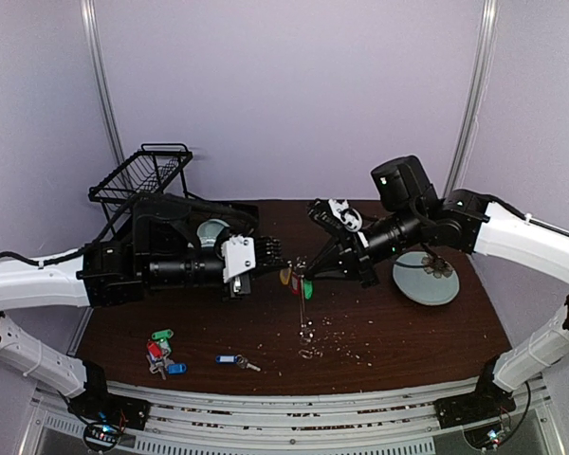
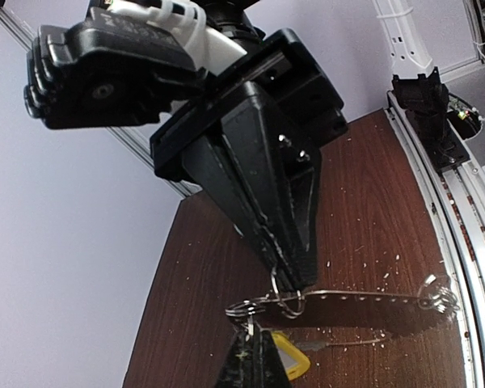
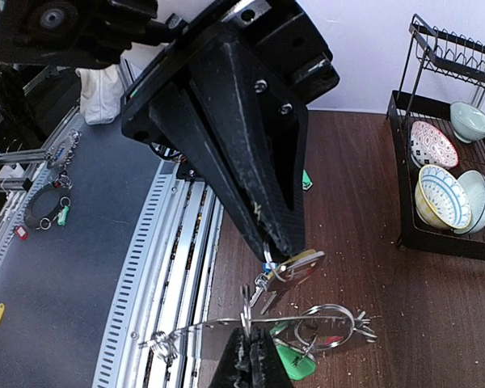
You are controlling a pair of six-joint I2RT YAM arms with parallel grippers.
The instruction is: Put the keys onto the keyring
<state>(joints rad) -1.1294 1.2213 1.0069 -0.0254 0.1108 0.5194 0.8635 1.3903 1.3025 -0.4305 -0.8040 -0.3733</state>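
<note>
Both grippers meet in mid-air over the table's middle. My left gripper [image 2: 255, 346] is shut on a small wire ring that carries a yellow-tagged key [image 2: 291, 354]. My right gripper [image 3: 249, 346] is shut on a small ring on the rim of the silver keyring [image 3: 214, 326], which hangs edge-on below the fingertips [image 1: 304, 318]. A green-tagged key [image 3: 295, 361] and a red tag dangle from the keyring's rings. Loose keys with green, red and blue tags [image 1: 159, 350] lie at the front left, and a blue-tagged key [image 1: 231, 360] lies beside them.
A pale green plate [image 1: 419, 284] lies at the right under the right arm, with a brown flower-like pattern on it. A black wire dish rack [image 1: 142, 180] with bowls [image 3: 447, 196] stands at the back left. Pale crumbs speckle the brown table [image 1: 398, 332].
</note>
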